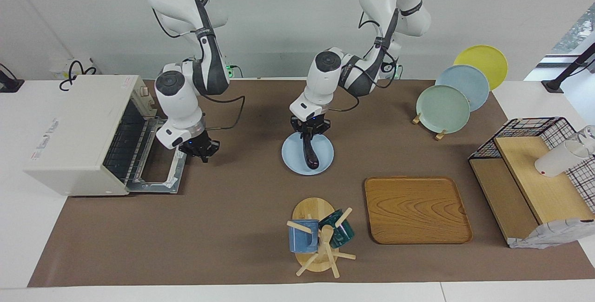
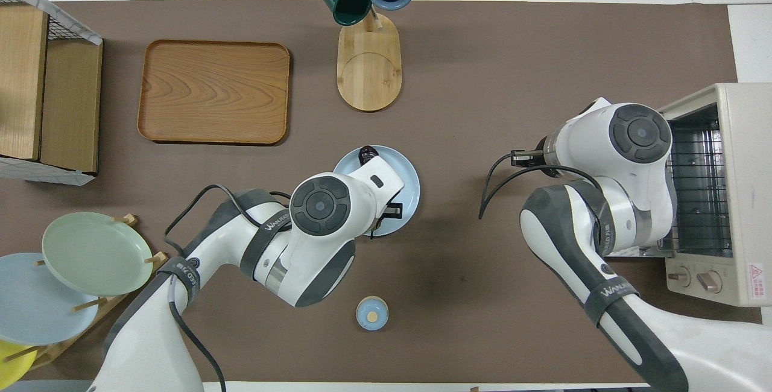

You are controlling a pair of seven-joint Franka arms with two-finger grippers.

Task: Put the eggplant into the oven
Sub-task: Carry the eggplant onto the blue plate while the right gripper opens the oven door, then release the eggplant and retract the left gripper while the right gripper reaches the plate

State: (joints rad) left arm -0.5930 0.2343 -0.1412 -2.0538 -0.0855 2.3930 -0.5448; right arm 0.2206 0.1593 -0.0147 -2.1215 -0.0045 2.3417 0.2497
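Left gripper (image 1: 308, 135) releases the glossy dark eggplant (image 1: 310, 155) lying on a plate (image 1: 294, 155).

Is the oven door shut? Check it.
No: the oven door lies folded down flat, and the wire rack inside shows.

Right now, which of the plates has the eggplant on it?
The pale blue plate lying flat on the mat mid-table, under the left hand, carries the eggplant. The green plate, blue plate and yellow plate stand in the rack.

Left tool (image 1: 308, 135) lowered, right tool (image 1: 201, 149) hanging.
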